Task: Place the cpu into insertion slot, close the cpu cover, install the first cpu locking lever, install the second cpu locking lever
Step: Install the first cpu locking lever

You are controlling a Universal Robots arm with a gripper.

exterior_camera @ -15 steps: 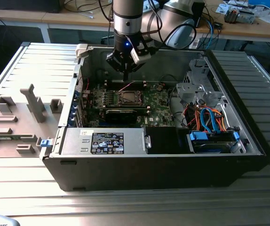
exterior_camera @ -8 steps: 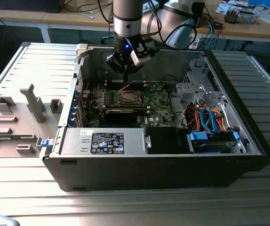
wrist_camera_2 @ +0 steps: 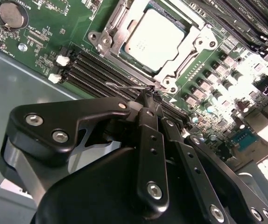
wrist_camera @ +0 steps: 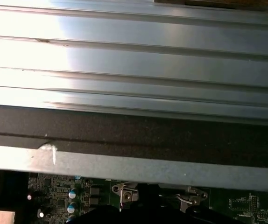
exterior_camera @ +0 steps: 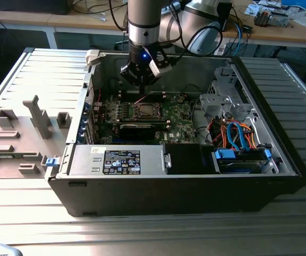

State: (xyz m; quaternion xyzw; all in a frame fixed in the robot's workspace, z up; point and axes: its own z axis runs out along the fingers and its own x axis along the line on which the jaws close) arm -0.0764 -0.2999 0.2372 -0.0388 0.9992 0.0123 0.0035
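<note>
In the second wrist view the cpu (wrist_camera_2: 155,39) lies flat in the insertion slot (exterior_camera: 145,111), its silver-grey top showing through the window of the cpu cover (wrist_camera_2: 197,44), which lies down over it. A thin wire locking lever (wrist_camera_2: 124,85) runs along the socket's near side, standing off the board. My gripper (wrist_camera_2: 147,94) is shut, its tips right at this lever; I cannot tell whether the wire is pinched between them. In the exterior view the gripper (exterior_camera: 141,80) hangs inside the open computer case just behind the socket.
The green motherboard (exterior_camera: 177,114) carries black memory slots (wrist_camera_2: 94,67) beside the socket and a coin battery (wrist_camera_2: 11,15). A power supply box (exterior_camera: 118,160) and a drive bay with blue and orange cables (exterior_camera: 238,141) fill the case front. The case wall (wrist_camera: 134,130) is close by.
</note>
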